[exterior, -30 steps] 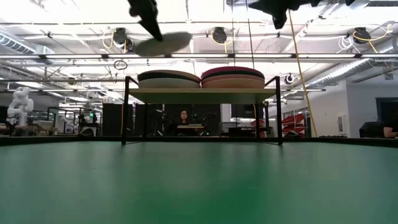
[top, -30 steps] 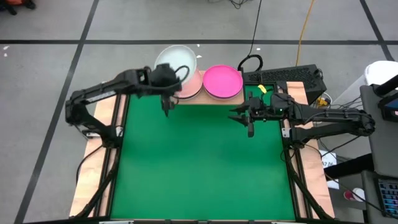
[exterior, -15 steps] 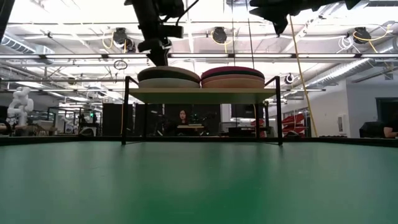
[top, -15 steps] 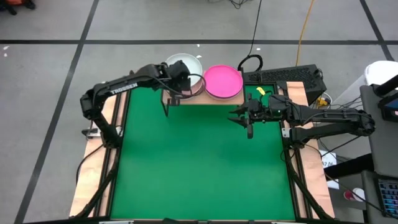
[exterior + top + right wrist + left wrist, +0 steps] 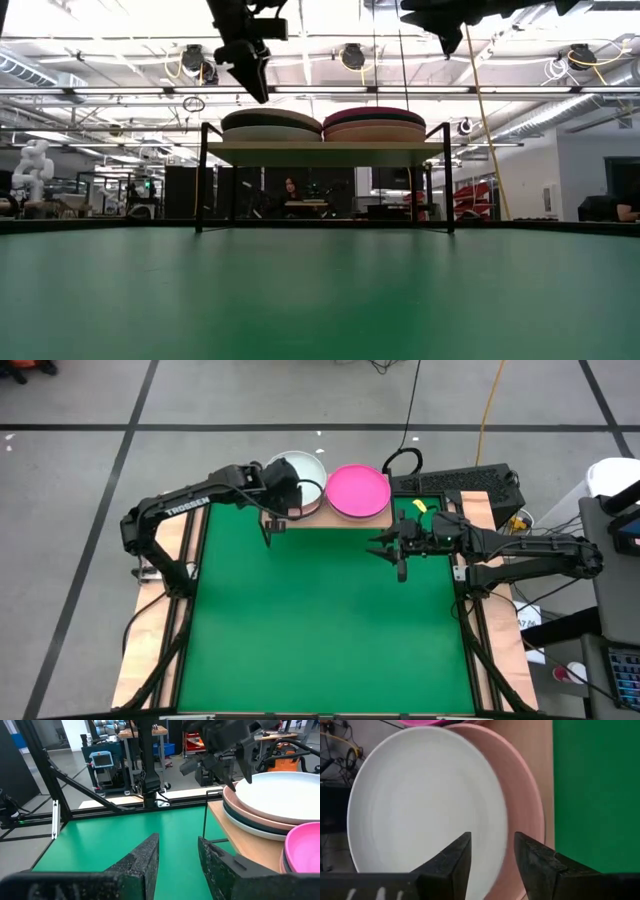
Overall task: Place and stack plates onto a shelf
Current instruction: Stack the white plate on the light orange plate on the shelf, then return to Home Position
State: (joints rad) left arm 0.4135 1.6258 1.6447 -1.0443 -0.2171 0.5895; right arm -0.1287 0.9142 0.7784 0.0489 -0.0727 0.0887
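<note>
Green mat (image 5: 320,620) | shelf (image 5: 325,515) at far edge, white plate (image 5: 298,468) topping its left stack | left gripper (image 5: 247,75) above it, released (empty) | right gripper (image 5: 398,555) hovers beside shelf, fingers parted

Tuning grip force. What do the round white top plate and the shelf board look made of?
Round white top plate: looks like plastic, smooth with a soft sheen and an even moulded rim; melamine can't be ruled out. Light rectangular shelf board: looks like pale wood or laminate, matte; the grain is too faint to tell. It stands on thin black legs, probably metal.
</note>
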